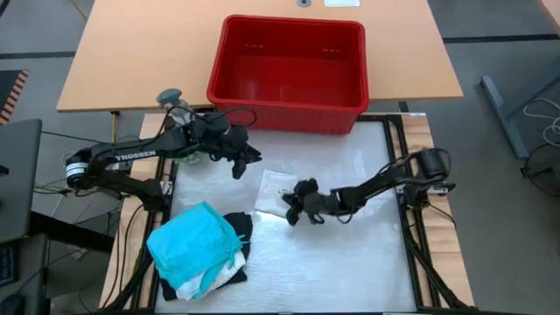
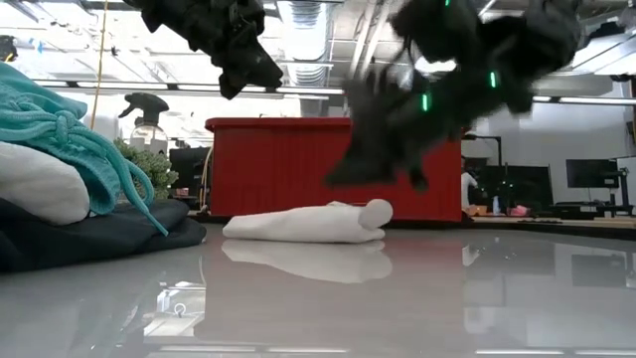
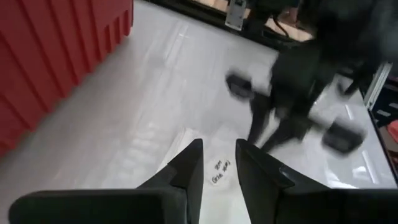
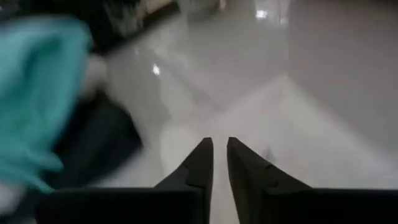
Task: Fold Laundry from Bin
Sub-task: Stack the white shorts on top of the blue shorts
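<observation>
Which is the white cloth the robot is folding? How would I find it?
Start at the big red bin at the table's far side. In front of it lies a small folded white cloth, alone on the shiny surface, beside the right gripper. The other laundry sits stacked in a teal-topped pile.

We count one red bin (image 1: 289, 66) at the far edge of the white tabletop (image 1: 350, 254). There are four garments: one white piece (image 1: 278, 194) lying alone mid-table, and a pile at the near left corner of one teal (image 1: 192, 241), one black (image 1: 238, 229) and one white (image 1: 214, 278). We see two grippers, left (image 1: 241, 162) and right (image 1: 297, 210), one spray bottle (image 1: 172, 101) and one green plant (image 2: 147, 164).
</observation>
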